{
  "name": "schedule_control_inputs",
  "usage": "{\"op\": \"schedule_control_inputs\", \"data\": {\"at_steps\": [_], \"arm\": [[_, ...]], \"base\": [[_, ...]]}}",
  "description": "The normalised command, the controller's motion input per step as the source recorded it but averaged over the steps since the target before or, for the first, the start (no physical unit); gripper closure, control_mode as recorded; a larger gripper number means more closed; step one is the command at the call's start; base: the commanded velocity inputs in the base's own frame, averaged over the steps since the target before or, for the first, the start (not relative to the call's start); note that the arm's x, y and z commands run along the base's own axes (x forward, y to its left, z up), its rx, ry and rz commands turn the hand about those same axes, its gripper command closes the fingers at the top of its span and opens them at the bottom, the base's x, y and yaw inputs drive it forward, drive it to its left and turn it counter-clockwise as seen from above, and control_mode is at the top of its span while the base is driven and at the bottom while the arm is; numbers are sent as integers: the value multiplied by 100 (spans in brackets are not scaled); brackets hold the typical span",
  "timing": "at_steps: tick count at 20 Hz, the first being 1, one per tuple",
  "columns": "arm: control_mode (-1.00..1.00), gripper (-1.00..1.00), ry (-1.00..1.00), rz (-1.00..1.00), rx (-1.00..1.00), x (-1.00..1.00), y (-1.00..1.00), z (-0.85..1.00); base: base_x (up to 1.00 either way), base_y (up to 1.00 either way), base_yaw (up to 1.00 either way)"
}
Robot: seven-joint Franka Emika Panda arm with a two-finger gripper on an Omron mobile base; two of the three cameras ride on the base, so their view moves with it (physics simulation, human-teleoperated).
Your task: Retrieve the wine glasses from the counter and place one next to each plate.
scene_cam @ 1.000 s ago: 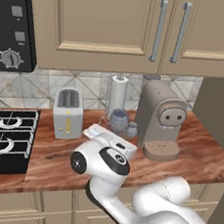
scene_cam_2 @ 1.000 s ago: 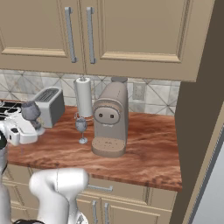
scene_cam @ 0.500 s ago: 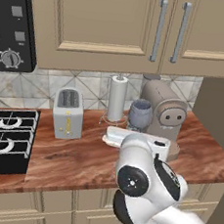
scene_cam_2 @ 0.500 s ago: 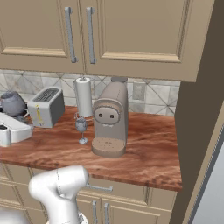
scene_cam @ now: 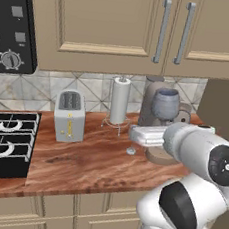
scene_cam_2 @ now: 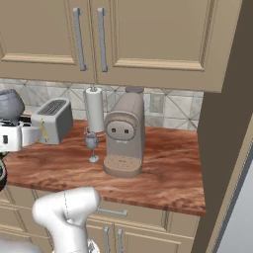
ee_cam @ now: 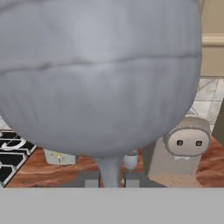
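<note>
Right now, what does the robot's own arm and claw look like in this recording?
The glossy white arm of rounded, tube-like segments has dark grey oval joint inserts and a round dark end cap with a small centre screw. Its boxy white wrist block carries the claw, whose two small grey square finger tips show in the hand view. No cables or markings are visible.

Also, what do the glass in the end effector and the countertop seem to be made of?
The held wine glass looks like opaque blue-grey glass with a dull, frosted sheen, though the rendering leaves that open. The end effector grips its thin stem. The counter looks like polished reddish-brown wood: streaky grain and a soft gloss.
</note>
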Motion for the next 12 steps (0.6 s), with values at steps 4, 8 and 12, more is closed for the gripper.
{"op": "schedule_control_inputs", "data": {"at_steps": [4, 8, 12], "arm": [[-100, 100, 6, 9, 0, 7, -24, -27], [-100, 100, 0, 0, 0, -2, -9, -25], [100, 100, 0, 0, 0, -11, -4, -13]], "base": [[0, 0, 0], [0, 0, 0], [-28, 7, 1]]}}
